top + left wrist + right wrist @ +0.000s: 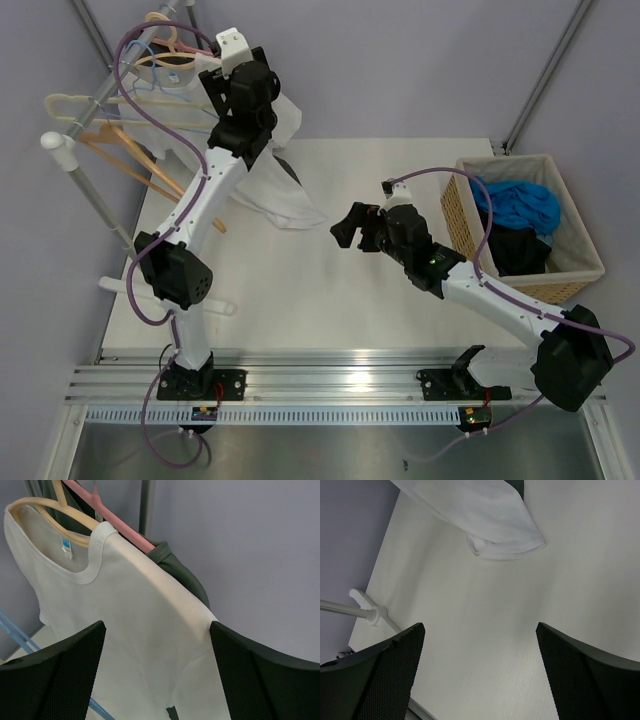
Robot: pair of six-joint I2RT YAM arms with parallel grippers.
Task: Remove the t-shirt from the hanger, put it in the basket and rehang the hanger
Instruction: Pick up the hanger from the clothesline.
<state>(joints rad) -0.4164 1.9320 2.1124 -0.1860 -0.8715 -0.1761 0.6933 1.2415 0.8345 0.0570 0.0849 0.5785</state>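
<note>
white t-shirt [125,630] on hanger [35,501], left fingers [50,680] apart

Overhead and wrist views, t-shirt [288,203] shared

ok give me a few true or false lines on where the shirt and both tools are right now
1. The white t-shirt hangs on the cream hanger. True.
2. The left tool is shut on the shirt's sleeve. False: its jaws stand open on either side of the shoulder and clamp nothing.
3. The right tool holds a blue cloth. False: it is open and empty over the table; the blue cloth lies in the basket.
4. A dark green garment hangs just behind the white t-shirt. True.
</note>
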